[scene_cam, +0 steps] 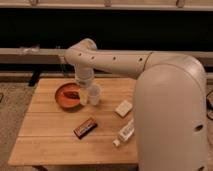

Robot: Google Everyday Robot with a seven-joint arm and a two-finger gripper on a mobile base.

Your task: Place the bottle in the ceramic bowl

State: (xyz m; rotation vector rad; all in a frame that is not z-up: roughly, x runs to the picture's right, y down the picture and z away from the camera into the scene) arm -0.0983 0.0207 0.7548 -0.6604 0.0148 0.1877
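Observation:
The bottle [125,134] is clear with a white label and lies on its side on the wooden table [50,142], near the front right and next to the robot's body. The orange-brown ceramic bowl [66,96] sits at the table's back left, with a darker patch inside it. My gripper [83,98] hangs from the white arm [115,62] and points down at the bowl's right rim, between the bowl and a white translucent cup [94,94]. It is far from the bottle.
A dark candy bar [85,127] lies in the middle front of the table. A small pale block [123,107] lies right of the cup. The robot's large white body [170,120] covers the table's right side. A dark wall with a rail runs behind.

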